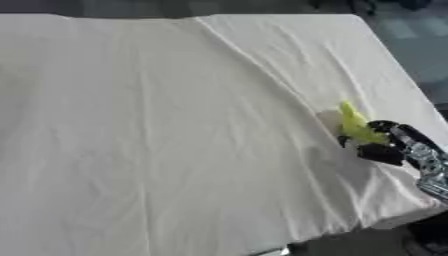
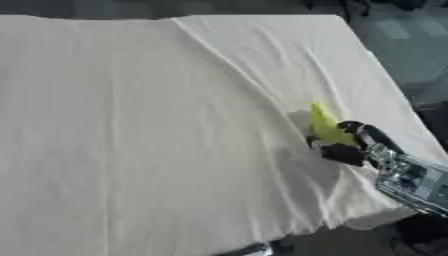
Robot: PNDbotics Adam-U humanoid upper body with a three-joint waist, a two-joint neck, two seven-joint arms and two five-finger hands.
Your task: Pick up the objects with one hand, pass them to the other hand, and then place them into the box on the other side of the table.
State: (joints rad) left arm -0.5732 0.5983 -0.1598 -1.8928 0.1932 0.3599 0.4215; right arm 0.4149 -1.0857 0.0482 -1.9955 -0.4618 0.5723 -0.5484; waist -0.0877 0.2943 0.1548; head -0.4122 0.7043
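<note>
table [image 1: 157, 140]: white cloth, no box in view | right hand [image 2: 350, 147]: near the table's right edge, fingers curled round the yellow-green object [image 2: 325, 126] | progress: early; handover and boxing remain | left hand: just showing at the bottom edge

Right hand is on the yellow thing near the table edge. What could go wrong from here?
The right hand holds only the lower end of the yellow object, so it may slip out on lifting. The cloth is wrinkled there and could snag. Only a bit of the left hand and no box shows, so the handover looks like a long reach.
</note>
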